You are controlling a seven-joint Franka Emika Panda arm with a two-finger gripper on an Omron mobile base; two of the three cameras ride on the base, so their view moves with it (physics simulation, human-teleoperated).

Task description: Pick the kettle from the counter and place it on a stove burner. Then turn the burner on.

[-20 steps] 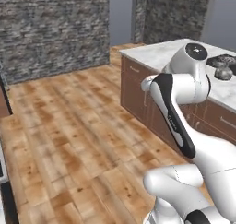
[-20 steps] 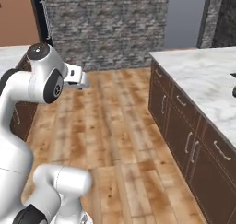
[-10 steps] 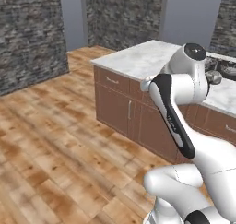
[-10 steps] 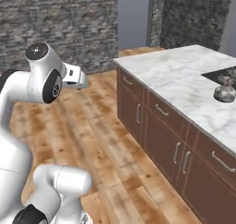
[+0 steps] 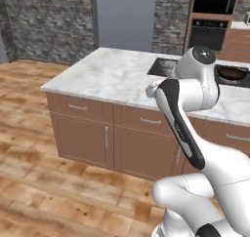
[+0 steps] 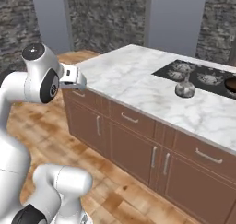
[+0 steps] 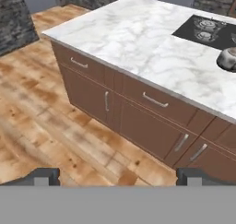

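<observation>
Far from the open claw (image 7: 117,174), the kettle (image 6: 185,88) sits on the counter (image 6: 138,80).

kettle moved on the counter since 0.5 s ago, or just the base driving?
No. The kettle sits on the marble counter just off the black cooktop's near edge, as before; the whole view shifted, so the camera moved.

Kitchen: marble counter (image 6: 138,75), cooktop (image 6: 203,75), wall oven (image 5: 209,31).

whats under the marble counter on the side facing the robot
Under the counter run brown wooden cabinets: a row of drawers above doors, all with silver handles and all closed. What is inside them is hidden.
</observation>
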